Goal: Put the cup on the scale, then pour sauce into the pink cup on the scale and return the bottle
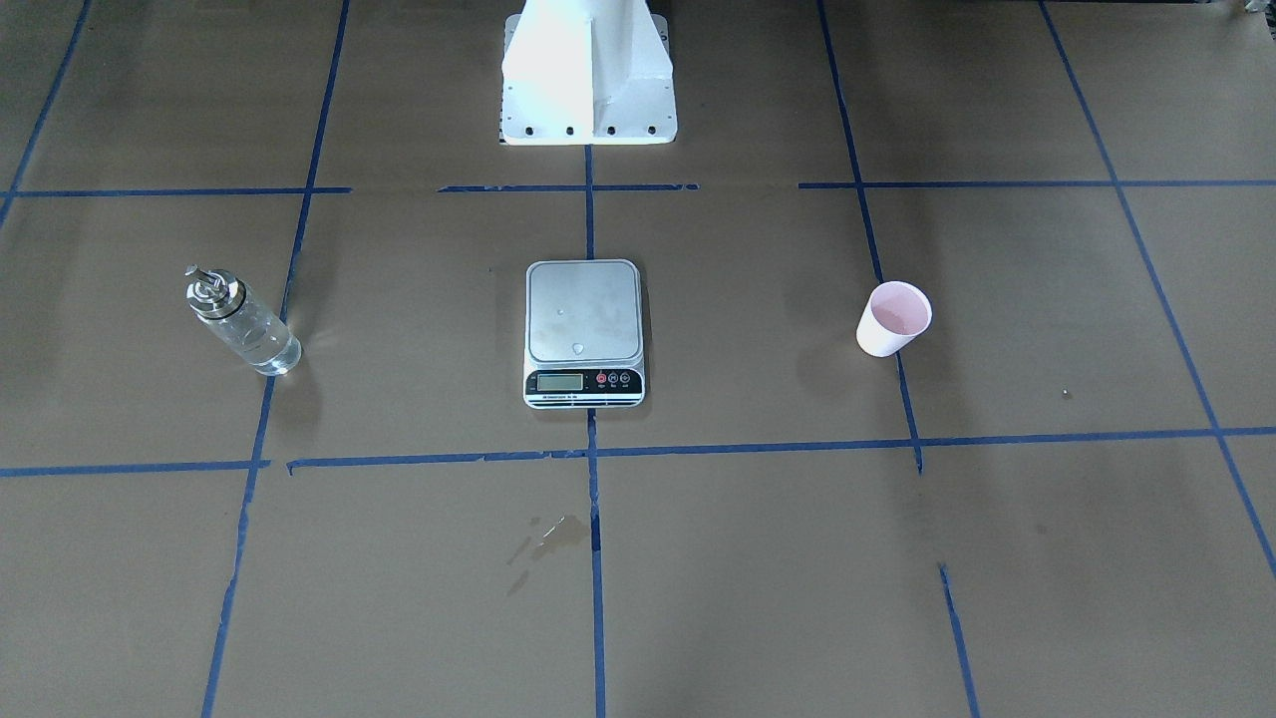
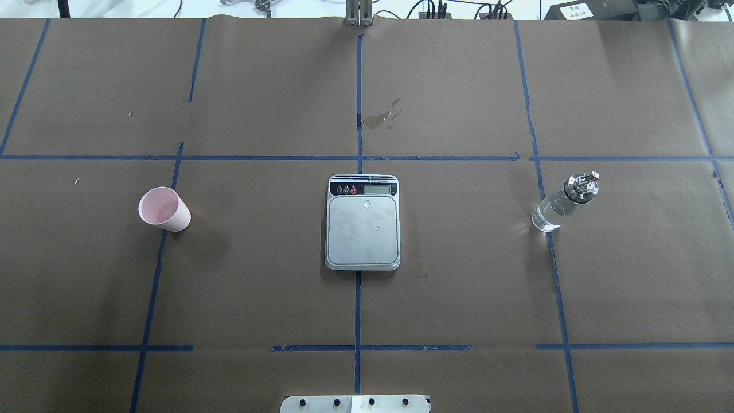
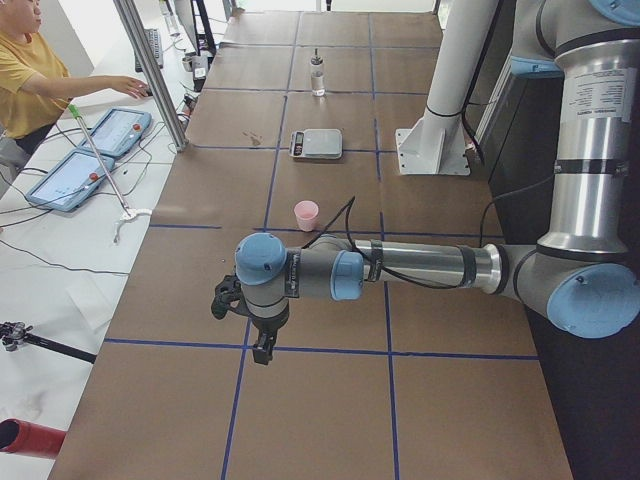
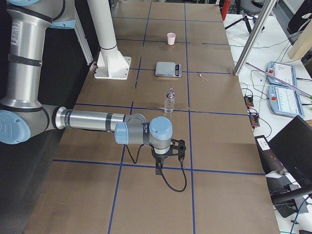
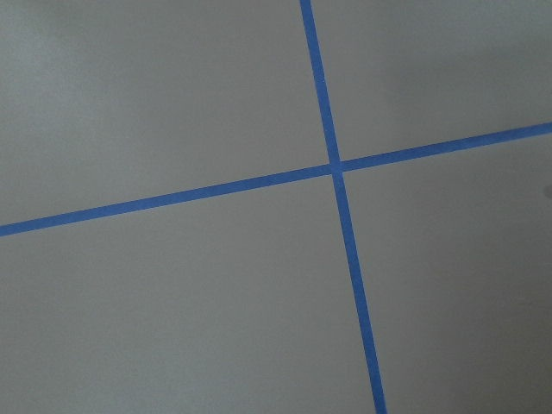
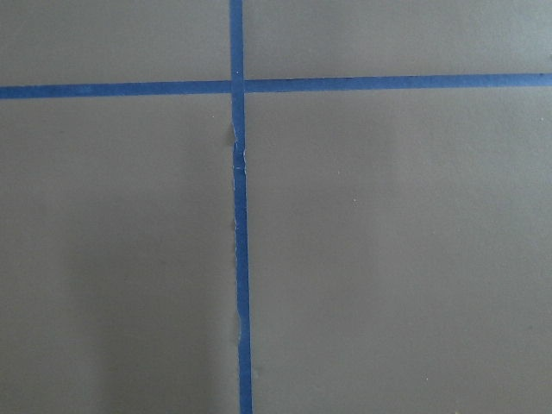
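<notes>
The scale [image 1: 584,329] lies at the table's middle with nothing on its steel platform; it also shows in the overhead view [image 2: 362,223]. The pink cup [image 1: 893,319] stands upright on the paper on the robot's left side [image 2: 164,209], apart from the scale. The glass bottle [image 1: 242,321] stands upright on the robot's right side [image 2: 565,202], with clear sauce [image 1: 261,344] inside. My left gripper [image 3: 262,345] hangs over the table's left end, far from the cup. My right gripper [image 4: 161,168] hangs over the right end, short of the bottle [image 4: 169,101]. I cannot tell whether either is open or shut.
The white robot base [image 1: 588,75] stands behind the scale. A wet stain [image 1: 553,538] marks the paper in front of the scale. An operator [image 3: 30,80] sits beside the table near tablets [image 3: 70,175] and a metal pole [image 3: 150,70]. Both wrist views show only paper and blue tape.
</notes>
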You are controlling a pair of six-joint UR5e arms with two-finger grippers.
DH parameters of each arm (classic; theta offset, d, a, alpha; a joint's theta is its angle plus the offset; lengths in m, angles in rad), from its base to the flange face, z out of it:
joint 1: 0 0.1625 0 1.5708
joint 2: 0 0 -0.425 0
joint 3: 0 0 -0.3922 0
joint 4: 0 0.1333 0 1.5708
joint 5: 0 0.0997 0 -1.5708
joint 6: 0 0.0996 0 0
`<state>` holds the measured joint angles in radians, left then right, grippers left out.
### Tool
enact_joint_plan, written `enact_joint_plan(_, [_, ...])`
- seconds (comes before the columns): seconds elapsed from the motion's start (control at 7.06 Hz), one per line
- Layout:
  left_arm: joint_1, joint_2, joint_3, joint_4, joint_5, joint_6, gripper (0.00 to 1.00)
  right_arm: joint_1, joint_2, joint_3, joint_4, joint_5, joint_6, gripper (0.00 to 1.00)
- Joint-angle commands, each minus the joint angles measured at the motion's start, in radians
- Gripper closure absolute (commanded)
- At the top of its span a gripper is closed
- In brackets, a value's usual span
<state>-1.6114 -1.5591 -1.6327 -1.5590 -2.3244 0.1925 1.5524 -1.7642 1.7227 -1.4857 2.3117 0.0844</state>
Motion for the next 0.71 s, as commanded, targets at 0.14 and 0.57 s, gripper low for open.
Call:
enact_joint_plan(0.14, [0.001,-0.003,-0.007,-0.015,-0.004,0.001,0.00,-0.002,0.000,-0.003,-0.001,0.000,0.003,0.00])
enact_joint_plan(0.57, [0.014,-0.003,-0.016,-0.122,-0.006,0.002,0.00,-0.021,0.009,0.002,-0.001,0.005,0.003,0.00])
